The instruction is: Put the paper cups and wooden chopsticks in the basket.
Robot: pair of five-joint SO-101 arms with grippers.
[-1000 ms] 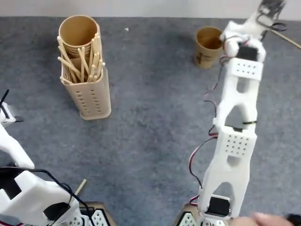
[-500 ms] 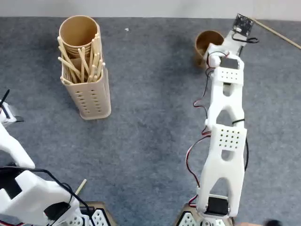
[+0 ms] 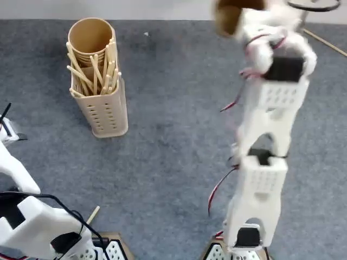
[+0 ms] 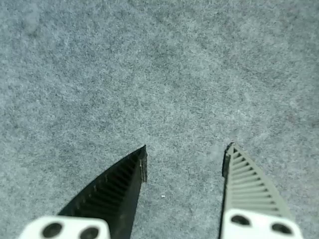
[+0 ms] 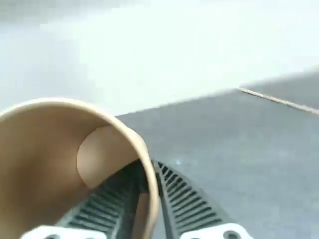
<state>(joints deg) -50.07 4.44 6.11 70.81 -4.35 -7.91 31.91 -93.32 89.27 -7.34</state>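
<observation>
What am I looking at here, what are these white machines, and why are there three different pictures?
Two white robot arms stand at a grey carpeted table. One picture looks down from above; the other two come from a camera on each wrist. The right hand pinches the wall of a paper cup. The left hand is open over bare carpet. A tall basket holds wooden chopsticks and a stack of cups. One loose chopstick lies at the far edge, a second chopstick near the left arm's base.

On the counter (image 3: 179,108) the basket (image 3: 104,105) holds a stack of paper cups (image 3: 89,33) and chopsticks (image 3: 96,69); well right of it the right hand (image 5: 147,173) holds another paper cup (image 3: 229,15), a loose chopstick (image 3: 325,42) beyond.
</observation>
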